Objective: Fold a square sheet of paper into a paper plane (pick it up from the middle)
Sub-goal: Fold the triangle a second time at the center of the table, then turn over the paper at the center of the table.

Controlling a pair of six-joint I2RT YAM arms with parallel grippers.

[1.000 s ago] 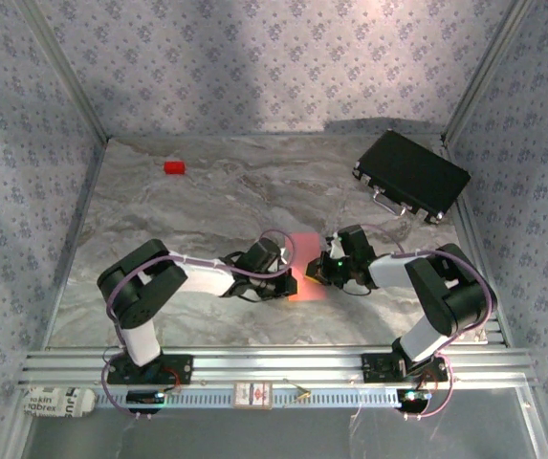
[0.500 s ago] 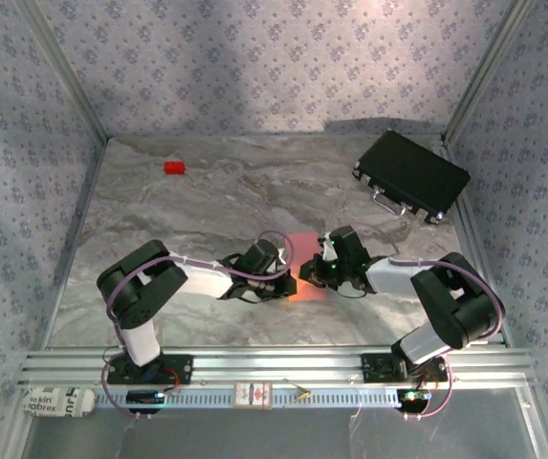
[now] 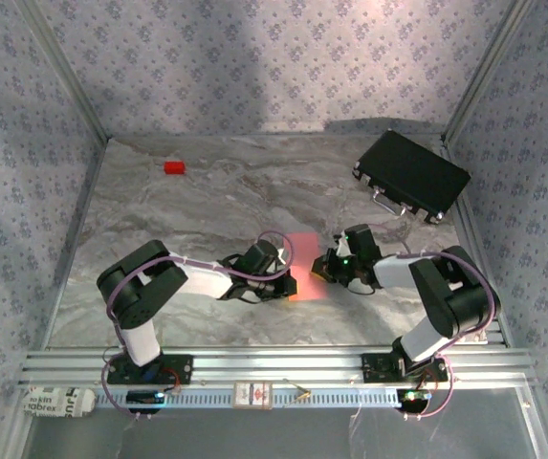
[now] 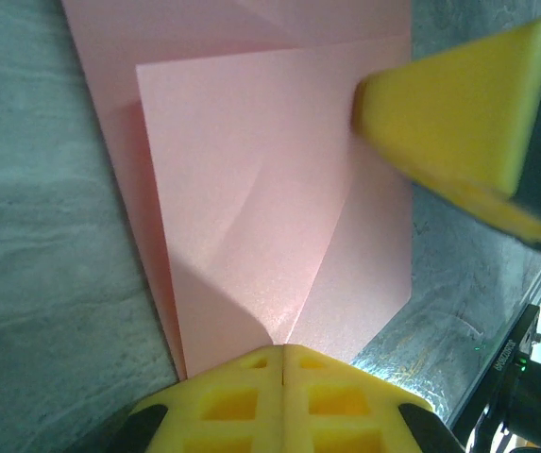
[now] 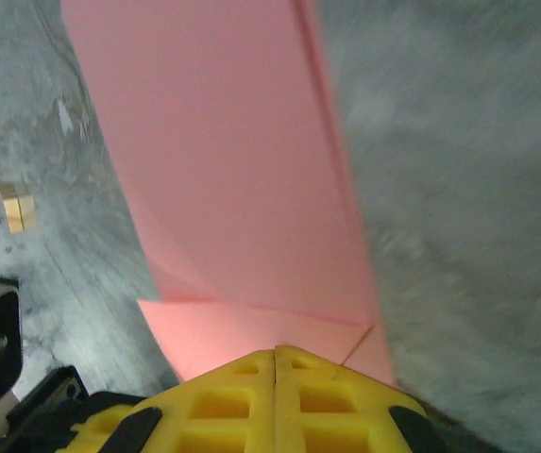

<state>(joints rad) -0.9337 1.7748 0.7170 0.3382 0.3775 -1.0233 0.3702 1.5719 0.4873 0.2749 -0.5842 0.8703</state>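
On a marble-patterned table [image 3: 187, 215] walled in by patterned fabric, two robot arms meet over the square sheet of paper [image 3: 304, 251], which lies flat near the middle of the surface, a little toward the near edge. The salmon-pink sheet is already creased: the left wrist view shows the square sheet of paper [image 4: 251, 189] with a folded flap lying over a lower layer and soft diagonal creases running toward the camera.

The left gripper [image 3: 289, 278] reaches in from the left. Its yellow fingers are pressed together with no gap and nothing between them, and the left gripper [image 4: 282, 351] has its tips at the sheet's near edge. The right gripper [image 3: 324, 272] comes from the opposite side – its jaws are likewise closed tight, holding nothing. One of its yellow fingertips [image 4: 440, 113] shows over the paper's far right corner in the left wrist view. From its own camera, the right gripper [image 5: 276, 354] sits at the edge of the pink sheet [image 5: 223, 160], where a small triangular fold lies just ahead of the tips.

The only container in the scene is a black rectangular case [image 3: 411, 175] at the far right corner, well apart from the paper – it lies shut, so its contents cannot be told. A small red block [image 3: 174, 167] rests at the far left.
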